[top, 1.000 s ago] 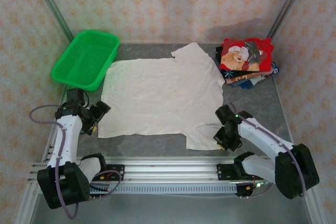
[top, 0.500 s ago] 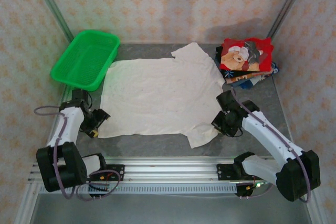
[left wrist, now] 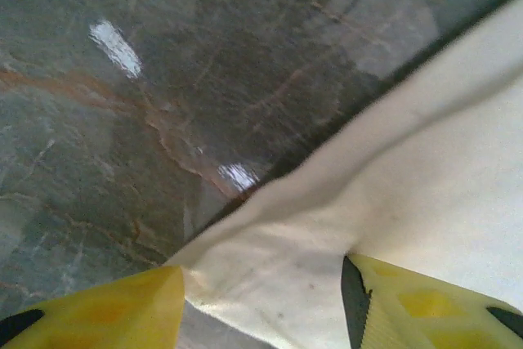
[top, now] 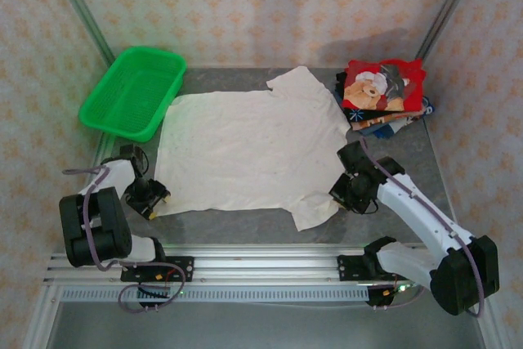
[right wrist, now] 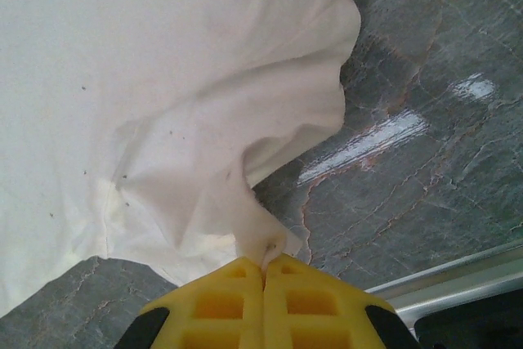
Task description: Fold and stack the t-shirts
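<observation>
The large off-white t-shirt (top: 245, 149) lies spread flat mid-table, with small dark specks on its cloth (right wrist: 122, 79). At its near-left corner sits my left gripper (top: 152, 200), open; that corner (left wrist: 270, 284) lies between the two yellow fingers (left wrist: 90, 312). My right gripper (top: 346, 194) is shut on a pinch of the near-right sleeve (right wrist: 265, 243), lifted slightly off the table at the closed yellow fingertips (right wrist: 264, 266). The folded coloured shirts (top: 384, 87), with the red teddy-bear one on top, are stacked at the back right.
A green mesh basket (top: 135, 91) stands at the back left, close to the shirt's far-left edge. The grey marble tabletop (top: 409, 161) shows bare to the right of the shirt and along the near edge. A metal rail (top: 261, 263) runs across the front.
The left gripper has come down to the shirt's near-left corner as its arm folded back. The right gripper pulled the sleeve up-table a second ago and has held still since.
</observation>
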{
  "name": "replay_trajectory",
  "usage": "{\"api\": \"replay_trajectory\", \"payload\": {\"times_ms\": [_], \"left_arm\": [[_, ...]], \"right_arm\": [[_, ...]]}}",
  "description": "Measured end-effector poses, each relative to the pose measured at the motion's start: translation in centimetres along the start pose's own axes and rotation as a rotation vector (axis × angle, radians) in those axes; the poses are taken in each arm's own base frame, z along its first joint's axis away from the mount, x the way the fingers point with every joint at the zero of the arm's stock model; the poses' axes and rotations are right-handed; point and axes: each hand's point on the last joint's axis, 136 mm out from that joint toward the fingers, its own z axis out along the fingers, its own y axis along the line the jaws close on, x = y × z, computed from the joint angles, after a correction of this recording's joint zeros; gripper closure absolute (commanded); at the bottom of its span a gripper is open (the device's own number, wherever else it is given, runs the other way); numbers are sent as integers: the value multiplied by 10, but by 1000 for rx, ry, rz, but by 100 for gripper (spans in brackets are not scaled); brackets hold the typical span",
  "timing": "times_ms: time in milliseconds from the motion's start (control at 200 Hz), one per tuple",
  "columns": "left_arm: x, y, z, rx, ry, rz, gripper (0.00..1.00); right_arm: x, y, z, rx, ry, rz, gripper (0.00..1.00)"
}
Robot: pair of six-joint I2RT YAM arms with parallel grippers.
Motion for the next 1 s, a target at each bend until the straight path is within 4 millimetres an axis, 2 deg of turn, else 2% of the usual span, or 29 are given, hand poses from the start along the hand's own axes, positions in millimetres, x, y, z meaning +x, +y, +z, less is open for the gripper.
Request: {"api": "replay_trajectory", "payload": {"times_ms": [115,295,530,665,831,921,1001], "left_arm": [[-2,0,2,9,3,-12,66],[-4,-12,5,61,15,-30,100],[-6,-15,-1,90,-16,-13,100],[-6,-13,-8,109,-57,-7,100],[-9,-20,-43,178,-146,22,100],[-11,-25,-67,227,-205,33,100],[-10,-27,-79,252,-229,37,100]], "right_arm": [[1,-1,0,1,0,3,100],[1,-3,0,-6,-5,10,100],[-1,-12,-6,16,-13,36,100],[-6,-9,-24,11,-41,36,100],[-12,-1,-55,-38,-94,34,100],[-9,-5,-65,-40,-101,34,100],[-5,-11,-73,-35,-101,35,100]]}}
